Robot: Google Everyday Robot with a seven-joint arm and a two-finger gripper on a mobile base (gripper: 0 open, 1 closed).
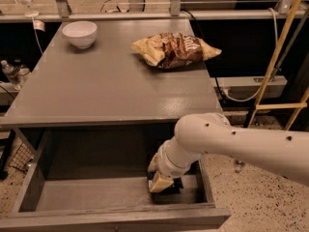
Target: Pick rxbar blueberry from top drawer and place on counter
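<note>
Rxbar blueberry (pixel 175 184), a dark sliver at the near right of the top drawer (pixel 87 198), lies at the gripper (pixel 161 181); it is held. A poor grip may drop it; lifting may strike the worktop (pixel 116 91) edge above.

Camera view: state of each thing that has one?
drawer: pulled open.
gripper: down inside the drawer, near its front right corner.
rxbar: in the drawer at the gripper, mostly hidden; not on the counter.
bowl: upright, at the counter's far left.
chip bag: lying crumpled, at the counter's far right.
</note>
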